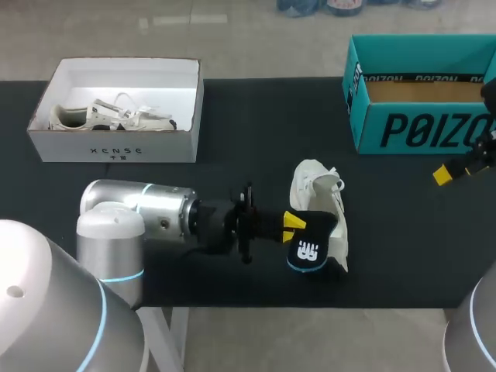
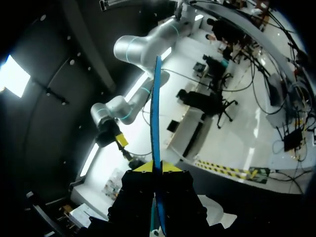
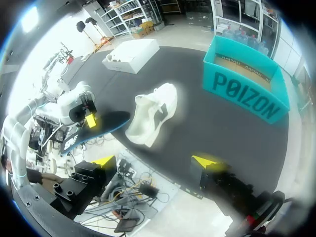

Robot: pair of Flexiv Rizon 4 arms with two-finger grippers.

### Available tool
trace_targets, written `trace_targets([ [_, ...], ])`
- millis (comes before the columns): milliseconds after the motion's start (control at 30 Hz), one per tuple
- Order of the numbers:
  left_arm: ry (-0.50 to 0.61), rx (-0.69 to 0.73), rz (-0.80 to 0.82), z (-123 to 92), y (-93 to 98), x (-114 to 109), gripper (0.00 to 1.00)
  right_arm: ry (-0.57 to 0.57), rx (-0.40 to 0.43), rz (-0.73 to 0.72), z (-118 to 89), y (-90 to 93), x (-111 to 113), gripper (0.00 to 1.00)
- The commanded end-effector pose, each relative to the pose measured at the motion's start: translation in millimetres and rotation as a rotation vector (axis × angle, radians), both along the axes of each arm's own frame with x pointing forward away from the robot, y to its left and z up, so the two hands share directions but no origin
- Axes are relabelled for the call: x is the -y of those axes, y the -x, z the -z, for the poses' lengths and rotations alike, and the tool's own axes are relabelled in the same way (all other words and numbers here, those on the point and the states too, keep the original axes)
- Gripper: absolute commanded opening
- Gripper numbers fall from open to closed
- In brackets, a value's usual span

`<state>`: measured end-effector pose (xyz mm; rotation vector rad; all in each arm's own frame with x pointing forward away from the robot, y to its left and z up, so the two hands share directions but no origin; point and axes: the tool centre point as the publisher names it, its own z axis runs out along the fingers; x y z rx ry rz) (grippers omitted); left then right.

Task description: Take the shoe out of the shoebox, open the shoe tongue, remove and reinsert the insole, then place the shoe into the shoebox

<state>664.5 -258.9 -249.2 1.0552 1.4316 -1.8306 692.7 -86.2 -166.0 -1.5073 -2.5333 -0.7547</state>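
On your table the shoe lies near the front edge, just right of the middle. The insole is at its near end, pinched in the left gripper, which comes in from the left. Well behind it to the left sits one box with another shoe inside, the other box stands at the back right, and the right gripper hangs before that box, well apart from the shoe.

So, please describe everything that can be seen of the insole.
The insole is thin, dark on its face, with a blue rim and a white logo near one end. The left gripper is shut on it and holds it above the black table, beside the white shoe; contact with the shoe cannot be told.
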Motion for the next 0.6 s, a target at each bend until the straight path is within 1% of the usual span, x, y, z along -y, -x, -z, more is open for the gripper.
trace_targets([
  [33,0.034,0.001,0.084,11.4,-18.9,31.3,0.0,0.001,-0.001,0.001,0.4,0.1,0.1,1.0],
  [67,0.027,0.003,0.096,12.9,-20.0,37.9,0.0,0.001,-0.001,0.001,0.4,0.1,0.1,1.0],
  [133,0.019,0.005,0.1,18.2,-21.2,43.6,0.0,0.001,-0.001,0.001,0.4,0.1,0.1,1.0],
  [267,-0.046,0.011,0.098,28.1,-21.8,45.2,0.0,0.001,-0.001,0.001,0.4,0.1,0.1,1.0],
  [333,-0.065,0.007,0.074,32.0,-20.9,42.0,0.0,0.001,-0.001,0.001,0.4,0.1,0.1,1.0],
  [400,-0.107,0.015,0.058,35.0,-19.5,36.4,0.0,0.001,-0.001,0.001,0.4,0.1,0.1,1.0],
  [433,-0.103,0.007,0.043,35.3,-18.5,33.3,0.0,0.001,-0.001,0.001,0.4,0.1,0.1,1.0],
  [500,-0.135,0.02,0.034,34.7,-16.5,27.3,0.0,0.001,-0.001,0.001,0.4,0.1,0.1,1.0],
  [600,-0.138,0.034,0.01,33.3,-15.5,20.5,0.0,0.001,-0.001,0.001,0.4,0.1,0.1,1.0],
])
